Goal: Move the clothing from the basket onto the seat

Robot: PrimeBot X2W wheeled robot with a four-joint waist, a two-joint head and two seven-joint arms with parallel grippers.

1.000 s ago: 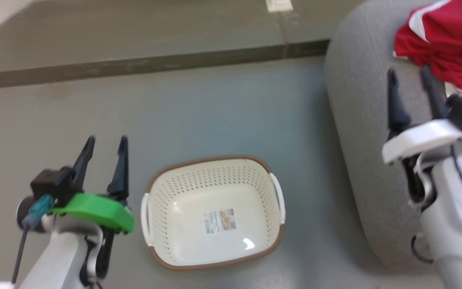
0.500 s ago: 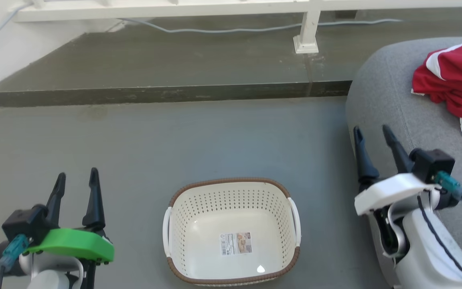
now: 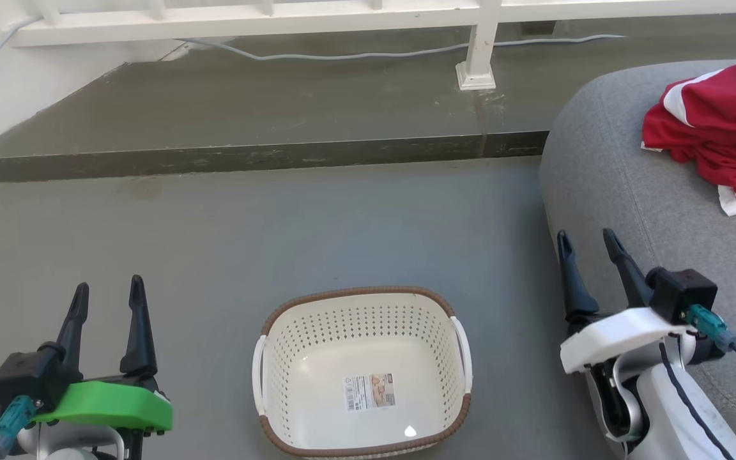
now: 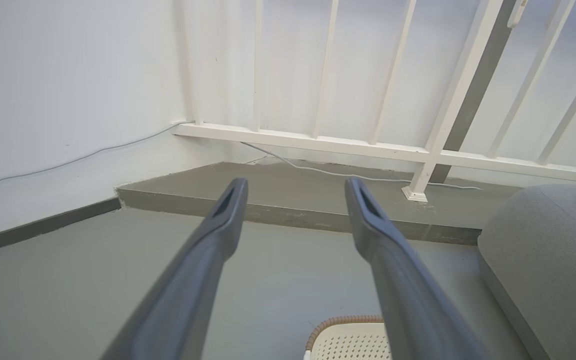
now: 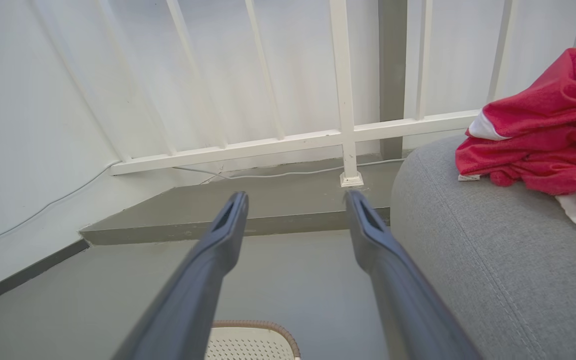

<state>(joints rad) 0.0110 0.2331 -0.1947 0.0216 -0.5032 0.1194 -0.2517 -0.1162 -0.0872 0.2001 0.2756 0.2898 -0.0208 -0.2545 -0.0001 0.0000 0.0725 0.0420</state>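
The red clothing (image 3: 713, 131) with white stripes lies crumpled on the grey seat (image 3: 623, 185) at the right; in the right wrist view the clothing (image 5: 543, 140) rests on the seat (image 5: 493, 260). The cream basket (image 3: 361, 374) with a brown rim stands on the floor at the bottom centre, holding nothing but a sticker on its base. My left gripper (image 3: 107, 291) is open at the lower left, left of the basket. My right gripper (image 3: 586, 243) is open at the lower right, by the seat's near edge. Both grippers (image 4: 295, 187) (image 5: 295, 200) hold nothing.
A raised grey step (image 3: 246, 153) runs across the back of the floor. Behind it stands a white railing (image 3: 476, 38) with a post foot and a pale cable (image 3: 342, 54) along the ledge. A white wall (image 4: 43, 100) closes the left side.
The head camera has tilted up, so the railing came into view. Both open arms have come back; the right one has drawn back from the clothing.
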